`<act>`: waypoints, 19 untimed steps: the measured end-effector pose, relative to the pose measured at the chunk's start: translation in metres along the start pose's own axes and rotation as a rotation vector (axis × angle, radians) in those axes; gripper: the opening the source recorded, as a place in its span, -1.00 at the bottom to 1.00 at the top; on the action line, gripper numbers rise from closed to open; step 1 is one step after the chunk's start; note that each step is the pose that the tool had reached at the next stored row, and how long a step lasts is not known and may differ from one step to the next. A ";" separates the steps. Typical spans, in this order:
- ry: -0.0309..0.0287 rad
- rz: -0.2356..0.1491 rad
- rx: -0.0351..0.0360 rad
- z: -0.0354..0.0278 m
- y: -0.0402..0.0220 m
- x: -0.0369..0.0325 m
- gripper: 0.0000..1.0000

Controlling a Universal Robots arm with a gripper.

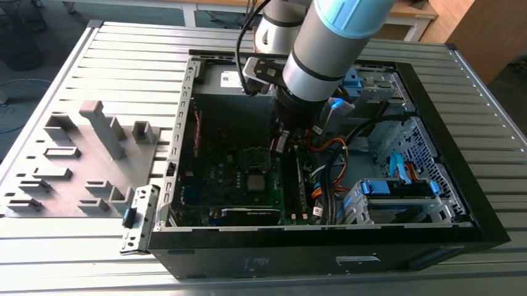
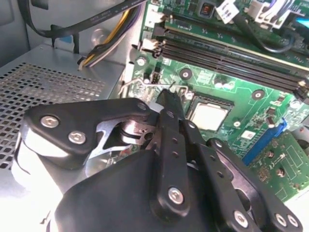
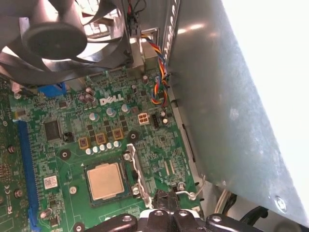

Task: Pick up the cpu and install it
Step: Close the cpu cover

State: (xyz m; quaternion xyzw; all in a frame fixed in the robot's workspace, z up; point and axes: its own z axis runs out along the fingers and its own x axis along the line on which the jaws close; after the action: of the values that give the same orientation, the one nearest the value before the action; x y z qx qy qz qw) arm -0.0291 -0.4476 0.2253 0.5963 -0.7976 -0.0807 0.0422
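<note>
The cpu (image 3: 105, 181) lies flat in its socket on the green motherboard (image 3: 159, 145), silvery top up; it also shows as the cpu (image 2: 208, 116) and, small, as the cpu (image 1: 258, 182). My gripper (image 2: 166, 96) hangs inside the computer case, its black fingers closed together with nothing held between them. The fingertips sit just beside the socket, at the thin wire socket lever (image 2: 145, 82). In the first wrist view the gripper (image 3: 166, 199) is next to the lever's hooked end (image 3: 191, 195). The gripper tip shows below the arm in the exterior view.
The open black computer case (image 1: 461, 185) lies on a slatted metal table. A grey tray with plastic blocks (image 1: 82, 160) stands at the exterior view's left. Memory sticks (image 2: 227, 53), a fan (image 3: 53, 34), the case's metal wall (image 3: 231, 96) and coloured cables (image 1: 329, 154) crowd the socket.
</note>
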 end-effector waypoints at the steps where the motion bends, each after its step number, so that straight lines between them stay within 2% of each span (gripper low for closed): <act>1: 0.0017 0.000 0.0006 0.0001 0.0002 0.0000 -0.79; 6: 0.0151 -0.005 0.0040 0.0001 0.0003 0.0002 -0.79; 19: 0.0388 -0.068 0.0061 0.0001 -0.0003 0.0014 -0.79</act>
State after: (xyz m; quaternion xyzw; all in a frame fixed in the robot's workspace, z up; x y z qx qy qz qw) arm -0.0292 -0.4490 0.2251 0.6248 -0.7760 -0.0681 0.0530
